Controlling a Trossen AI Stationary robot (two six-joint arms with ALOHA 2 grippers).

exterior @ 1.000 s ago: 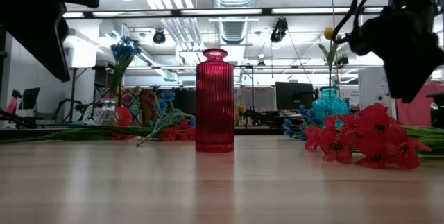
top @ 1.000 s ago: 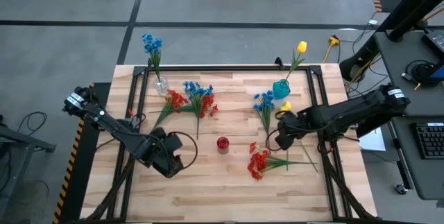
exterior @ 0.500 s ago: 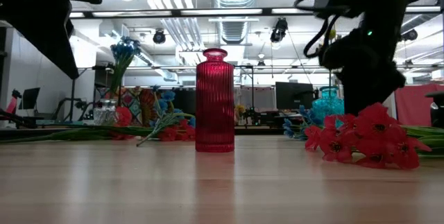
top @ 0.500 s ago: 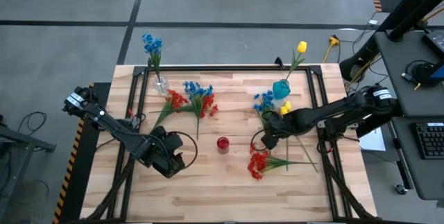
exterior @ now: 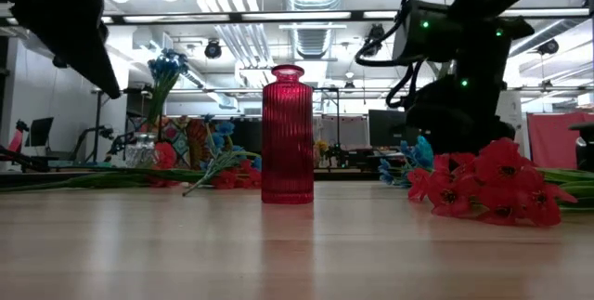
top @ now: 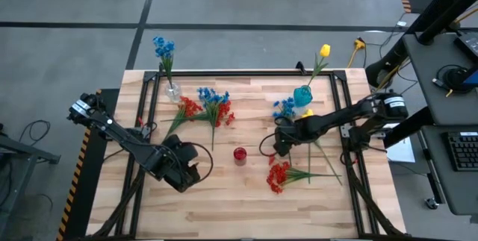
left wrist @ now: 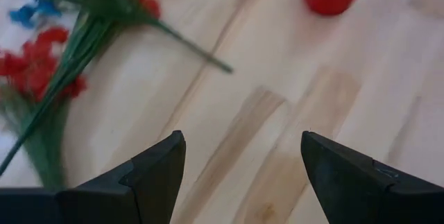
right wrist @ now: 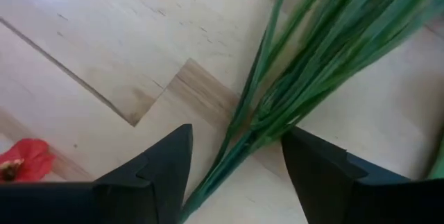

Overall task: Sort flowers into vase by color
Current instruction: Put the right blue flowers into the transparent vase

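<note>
Three vases: red [top: 240, 154], teal [top: 302, 95], clear [top: 172, 91]. Right tool [right wrist: 236, 165], fingers spread, straddles green flower stems [right wrist: 305, 78] lying on the desk [top: 224, 196]; left tool [left wrist: 239, 172] released, well apart

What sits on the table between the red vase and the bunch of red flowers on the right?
Nothing: in the high view, bare wood separates the red vase from the red flowers. The right claw is down beside that gap.

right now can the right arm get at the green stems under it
Probably yes: the right end effector is open down at the green stems, which lie bare on the table, nothing covering them.
</note>
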